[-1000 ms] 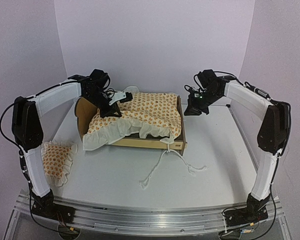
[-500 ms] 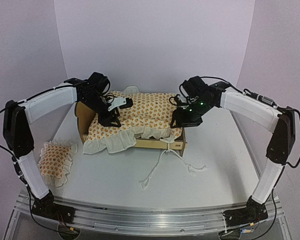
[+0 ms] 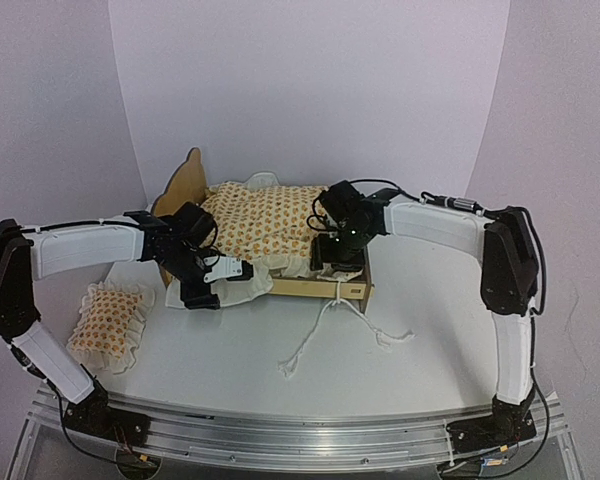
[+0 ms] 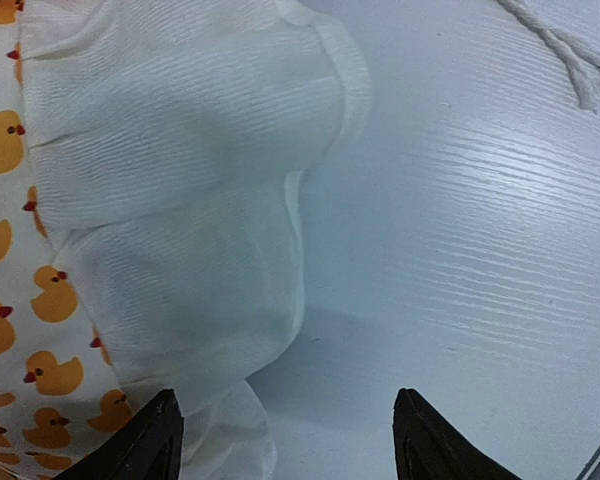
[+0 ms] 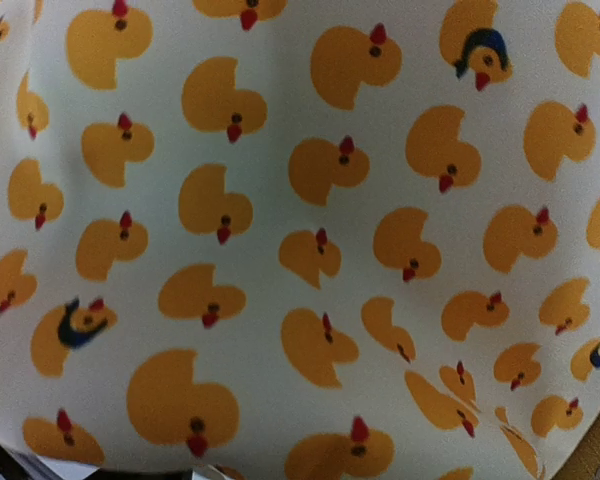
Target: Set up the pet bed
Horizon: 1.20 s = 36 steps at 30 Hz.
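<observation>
From above, the pet bed point(image 3: 325, 289) stands toward the far side of the white surface point(image 3: 210, 370), its headboard point(image 3: 185, 178) upright at the left end. A duck-printed cushion point(image 3: 270, 215) covers most of the frame, so only the near rail, the right corner and the headboard show. The base is hidden. The left gripper point(image 3: 202, 296) hangs low at the cushion's near-left ruffle, which spills past the bed onto the surface. The right gripper point(image 3: 338, 258) sits over the cushion's near-right corner. Its dark body hides its fingers, so I cannot tell from here whether they are apart or together. A white cord point(image 3: 340, 325) trails from the near rail across the surface. A small matching pillow point(image 3: 105, 322) lies at the left, apart from the bed and partly behind the left arm.

In the left wrist view, the left gripper point(image 4: 290, 445) is open. Its two dark fingertips point(image 4: 160, 440) are cut off at the bottom edge and stand apart, holding nothing. The cushion's ruffle point(image 4: 180, 150) fills the left side and bare surface point(image 4: 480, 250) the right. A frayed cord end point(image 4: 570, 50) shows at the top corner.

The right wrist view is filled by cushion fabric point(image 5: 300, 240), very close and slightly blurred. The gripper's fingers cannot be made out. A brown sliver at the lower right corner may be the bed's wood.
</observation>
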Tool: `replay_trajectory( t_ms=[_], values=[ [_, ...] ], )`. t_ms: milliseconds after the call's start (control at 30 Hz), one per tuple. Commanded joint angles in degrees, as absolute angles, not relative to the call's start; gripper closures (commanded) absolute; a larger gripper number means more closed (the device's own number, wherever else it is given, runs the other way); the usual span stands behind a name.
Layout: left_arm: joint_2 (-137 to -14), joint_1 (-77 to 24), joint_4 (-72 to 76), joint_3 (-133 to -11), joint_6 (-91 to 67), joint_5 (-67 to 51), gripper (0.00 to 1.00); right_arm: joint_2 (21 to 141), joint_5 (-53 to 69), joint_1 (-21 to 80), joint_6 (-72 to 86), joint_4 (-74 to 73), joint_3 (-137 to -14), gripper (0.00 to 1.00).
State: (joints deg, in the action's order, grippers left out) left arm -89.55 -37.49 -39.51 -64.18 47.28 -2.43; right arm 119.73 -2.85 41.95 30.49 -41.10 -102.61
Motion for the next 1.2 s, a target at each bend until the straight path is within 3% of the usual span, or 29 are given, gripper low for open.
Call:
replay_trajectory(
  t_ms=[0,100,167,233,300,467,533,600,833,1000,1167],
  values=[
    [-87.0,-37.0,-33.3,-64.3,48.7,3.6,0.29,124.2,-6.3,42.0,32.2,-37.8,-109.4,0.36],
    [-86.6,-35.9,-31.4,-63.2,49.9,5.8,0.27,126.9,-5.9,41.9,31.5,-37.5,-112.8,0.46],
    [-86.5,-34.3,-29.9,-62.4,51.0,7.6,0.25,127.8,-5.9,41.4,31.9,-37.5,-112.8,0.72],
    [-86.3,-32.9,-28.7,-62.4,52.0,8.8,0.25,127.6,-5.7,40.3,32.8,-37.4,-111.7,0.92],
    [-86.1,-32.3,-28.8,-63.4,52.3,8.9,0.24,126.5,-5.9,39.4,32.2,-37.4,-110.9,1.00],
    [-87.2,-30.7,-25.4,-62.8,55.7,11.0,0.22,119.9,-1.7,38.3,25.1,-37.5,-109.7,1.00],
    [-89.2,-28.8,-25.4,-63.8,56.8,10.8,0.28,117.0,3.9,37.5,23.1,-38.7,-108.4,1.00],
    [-91.3,-27.3,-26.3,-65.6,57.2,10.3,0.38,114.3,9.2,36.8,21.2,-40.2,-106.3,1.00],
    [-95.5,-25.9,-31.6,-70.4,58.0,6.5,0.97,111.0,23.7,35.5,15.6,-44.4,-102.1,1.00],
    [-94.2,-25.2,-34.7,-74.6,57.3,2.7,1.00,109.2,34.3,31.6,13.3,-48.2,-102.2,1.00],
    [-93.1,-25.1,-36.6,-73.8,57.7,1.8,1.00,110.2,37.2,30.9,7.0,-54.5,-101.5,1.00]
  ],
)
